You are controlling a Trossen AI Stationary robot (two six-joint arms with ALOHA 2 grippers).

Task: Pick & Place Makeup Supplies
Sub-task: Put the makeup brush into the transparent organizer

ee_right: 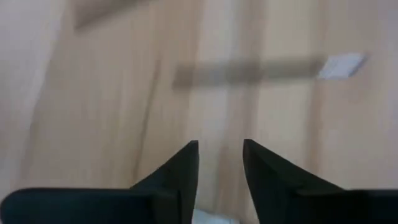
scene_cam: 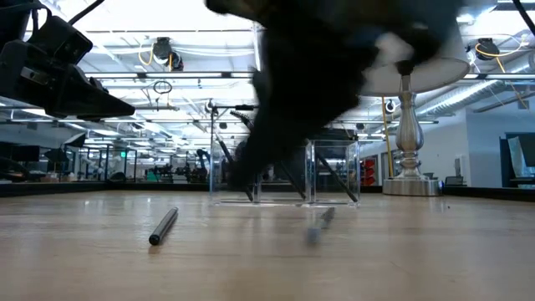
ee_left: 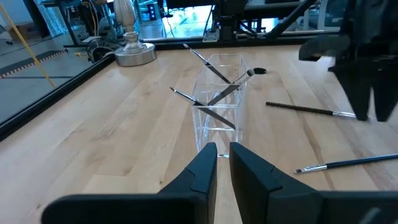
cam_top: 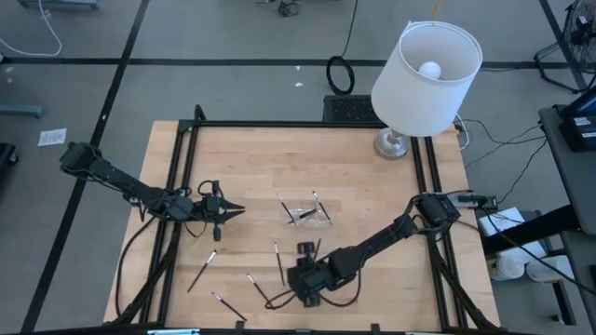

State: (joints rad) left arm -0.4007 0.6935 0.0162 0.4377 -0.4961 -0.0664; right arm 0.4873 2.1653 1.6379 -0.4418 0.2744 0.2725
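The makeup sticks are lying in two groups. A few are leaning crossed inside the small clear tray (cam_top: pixel 307 214) near the middle of the table (cam_top: pixel 251 167), and the left wrist view is showing those sticks in the tray (ee_left: pixel 217 99) poking out over its rim. The loose sticks (cam_top: pixel 203 271) are scattered flat toward the near edge, two of them (scene_cam: pixel 164 226) lying apart in the low view.

The right claw (cam_top: pixel 305 277) is hanging low over the near part of the table among those loose sticks. Its fingers (ee_right: pixel 186 168) are standing a little apart with nothing between them — only bare wood and one blurred stick (ee_right: pixel 249 71) just ahead. The left claw (cam_top: pixel 226 210) is waiting over the table's left part, pointing at the tray, its fingers (ee_left: pixel 202 171) nearly together with a thin gap and holding nothing.

These sticks look light, stiff and smooth, so they are likely to roll or skid when nudged. A pinch across the middle of the shaft, fingers straddling it squarely, seems the safest hold; the pale tip end looks the more delicate part.

Much is being hidden here. The right arm is filling the middle of the low view as a dark blur, covering whatever is under it. From above, the arm is also hiding any stick beneath the claw — so the count of loose sticks is uncertain.
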